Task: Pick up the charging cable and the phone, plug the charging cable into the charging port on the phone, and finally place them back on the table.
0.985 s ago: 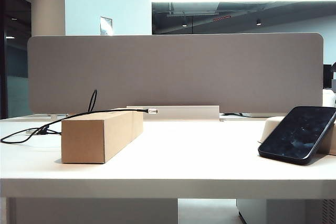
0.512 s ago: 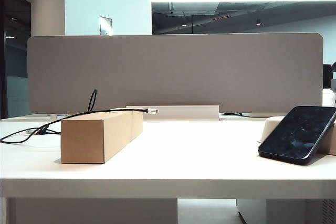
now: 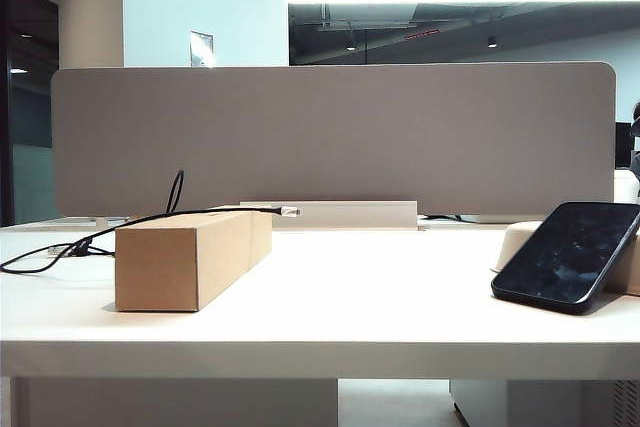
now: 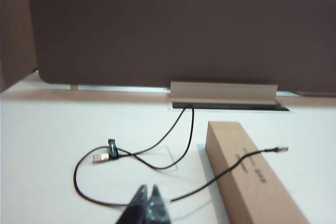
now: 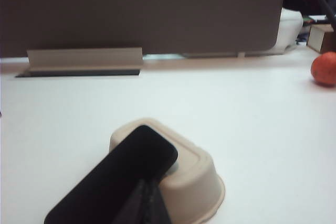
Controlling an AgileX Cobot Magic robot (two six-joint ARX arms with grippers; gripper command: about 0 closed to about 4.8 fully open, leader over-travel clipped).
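Across the top of a long cardboard box (image 3: 190, 259) runs the charging cable (image 4: 157, 163), a thin black cord whose small silver plug tip juts past the box's right side. Right of it, well apart, the phone (image 3: 567, 255), glossy black with rounded corners, leans tilted on an upturned off-white tray (image 5: 194, 174). Both sit on the white table (image 3: 360, 307). The left gripper (image 4: 147, 198) and right gripper (image 5: 148, 195) hover with fingers pressed together, empty.

The charging cable (image 4: 184, 129), thin and black, loops over the white table (image 4: 42, 145) just ahead of the shut left gripper (image 4: 147, 203); its silver plug tip (image 4: 282, 149) overhangs beyond. The phone (image 5: 118, 182), glossy black, leans tilted directly before the shut right gripper (image 5: 148, 203).
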